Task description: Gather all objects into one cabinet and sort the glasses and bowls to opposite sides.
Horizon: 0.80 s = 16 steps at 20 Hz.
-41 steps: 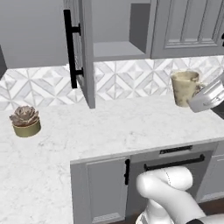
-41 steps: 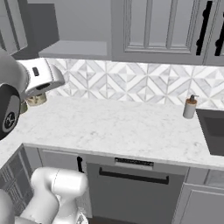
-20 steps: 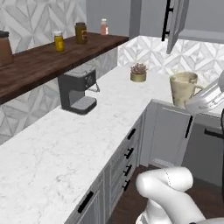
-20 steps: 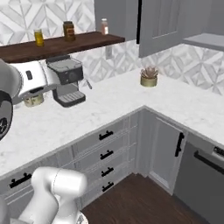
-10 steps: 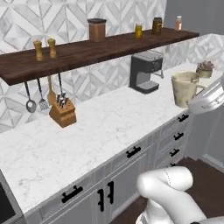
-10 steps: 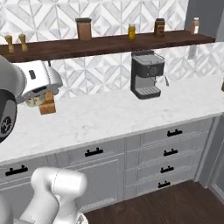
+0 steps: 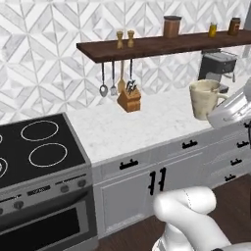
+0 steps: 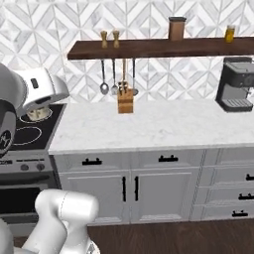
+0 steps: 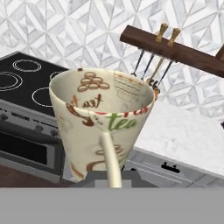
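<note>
A beige mug (image 7: 204, 99) with a handle and printed tea and coffee motifs, one of the glasses, hangs upright in the air over the counter's front edge. My gripper (image 7: 221, 111) is shut on it from the right. The hand view looks at the mug (image 9: 103, 122) close up, with its handle facing the camera and its inside empty. In the right base view the mug (image 8: 38, 114) peeks out under my white hand at the left. The bowls are out of view.
A black stove (image 7: 37, 147) stands at the left, beside a white marble counter (image 7: 147, 122). On the counter are a knife block (image 7: 130, 99) and a coffee machine (image 7: 215, 68). Above runs a dark wooden shelf (image 7: 162, 44) with jars, utensils hanging beneath.
The whole picture has swung as the base moves: the corner counter and coffee machine slid right and the stove came into view. The mug stays in my shut gripper.
</note>
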### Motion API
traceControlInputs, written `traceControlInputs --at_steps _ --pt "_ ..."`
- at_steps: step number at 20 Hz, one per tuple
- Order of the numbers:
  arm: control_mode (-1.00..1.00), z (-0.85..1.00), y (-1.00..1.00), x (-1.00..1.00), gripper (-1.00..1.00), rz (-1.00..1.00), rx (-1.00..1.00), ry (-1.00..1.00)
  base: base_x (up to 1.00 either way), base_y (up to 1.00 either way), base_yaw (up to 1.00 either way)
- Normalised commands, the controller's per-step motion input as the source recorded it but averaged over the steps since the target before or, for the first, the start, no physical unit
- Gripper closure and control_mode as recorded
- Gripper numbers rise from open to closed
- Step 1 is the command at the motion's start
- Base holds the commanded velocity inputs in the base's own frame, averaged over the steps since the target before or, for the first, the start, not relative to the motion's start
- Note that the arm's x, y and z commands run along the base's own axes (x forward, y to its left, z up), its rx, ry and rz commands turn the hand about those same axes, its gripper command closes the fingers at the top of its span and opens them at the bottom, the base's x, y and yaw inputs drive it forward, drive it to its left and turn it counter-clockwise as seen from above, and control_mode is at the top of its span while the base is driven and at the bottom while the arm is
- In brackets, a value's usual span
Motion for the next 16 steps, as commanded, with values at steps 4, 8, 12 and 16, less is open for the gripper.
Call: traceControlInputs --at_steps 4,8,12,16 --pt "1.0 0.0 0.0 0.0 1.0 0.0 0.0 0.0 -0.76 0.79 0.06" --pt "1.0 0.0 0.0 0.0 1.0 0.0 0.0 0.0 -0.28 1.0 0.08" --pt "1.0 0.0 0.0 0.0 1.0 0.0 0.0 0.0 -0.43 1.0 0.04" --pt "1.0 0.0 0.0 0.0 1.0 0.0 0.0 0.0 -0.92 0.52 0.0"
